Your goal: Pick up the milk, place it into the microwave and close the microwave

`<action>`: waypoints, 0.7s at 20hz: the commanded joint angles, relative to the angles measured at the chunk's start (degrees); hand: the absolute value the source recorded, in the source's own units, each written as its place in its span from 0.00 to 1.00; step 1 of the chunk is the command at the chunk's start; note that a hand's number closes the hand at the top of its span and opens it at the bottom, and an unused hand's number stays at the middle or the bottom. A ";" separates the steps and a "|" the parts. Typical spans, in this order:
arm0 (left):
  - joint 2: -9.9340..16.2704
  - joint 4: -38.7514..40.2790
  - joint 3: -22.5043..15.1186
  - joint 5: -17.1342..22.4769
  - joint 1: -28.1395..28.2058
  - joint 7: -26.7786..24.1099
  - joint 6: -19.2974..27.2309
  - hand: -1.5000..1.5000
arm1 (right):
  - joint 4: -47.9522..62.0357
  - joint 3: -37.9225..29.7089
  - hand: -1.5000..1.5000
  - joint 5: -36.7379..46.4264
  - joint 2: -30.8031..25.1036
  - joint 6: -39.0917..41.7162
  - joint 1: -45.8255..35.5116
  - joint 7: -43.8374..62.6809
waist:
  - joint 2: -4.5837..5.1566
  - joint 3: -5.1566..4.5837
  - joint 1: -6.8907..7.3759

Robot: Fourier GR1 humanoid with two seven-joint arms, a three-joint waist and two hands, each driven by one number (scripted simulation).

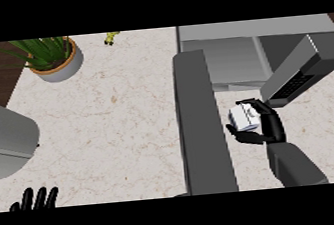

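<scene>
My right hand [264, 126] is curled round a small white milk carton [243, 116], held above the counter just in front of the microwave [229, 61]. The microwave stands at the back right with its cavity facing me. Its door [202, 126] is swung wide and runs toward me as a long grey slab, just left of the carton. My left hand [35, 200] shows at the lower left edge, fingers straight and pointing up, resting.
A potted green plant [52, 56] stands at the back left. A grey rounded appliance [2, 139] sits at the left edge. A dark grey panel with a keypad [300, 72] slants at the right of the microwave. A small yellow-green object [111, 37] lies at the back.
</scene>
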 commanded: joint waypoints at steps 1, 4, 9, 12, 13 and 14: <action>-0.65 -0.60 -1.10 -0.98 0.76 0.32 0.86 0.00 | 0.48 -1.52 1.00 -0.47 -0.16 -6.02 -1.80 -3.30 | 0.19 0.11 0.25; -0.63 1.35 -0.79 -0.85 1.16 -1.29 0.09 0.00 | 0.50 -2.45 1.00 -1.15 -0.32 -4.90 -2.64 -3.58 | 0.15 0.09 0.23; -0.48 1.78 -1.88 -1.39 -0.27 -0.84 -0.42 0.00 | -0.21 -4.17 1.00 -2.76 -0.22 -0.57 -0.31 -9.58 | 0.41 0.16 0.49; -1.44 0.74 -2.82 -2.28 -0.21 0.28 1.26 0.00 | -0.96 -5.58 1.00 -4.08 -0.19 -1.79 0.15 -9.14 | 0.15 0.11 -0.09; -0.10 -0.87 -1.55 -0.66 3.25 -1.69 -0.42 0.00 | -0.94 -5.95 1.00 -4.40 0.98 -3.08 -0.59 -8.65 | 0.08 0.10 0.29; 1.61 -1.51 0.52 1.20 2.01 0.11 -1.38 0.00 | -0.18 -6.10 1.00 -4.05 -1.38 -1.93 -0.20 -8.90 | 0.34 0.15 0.56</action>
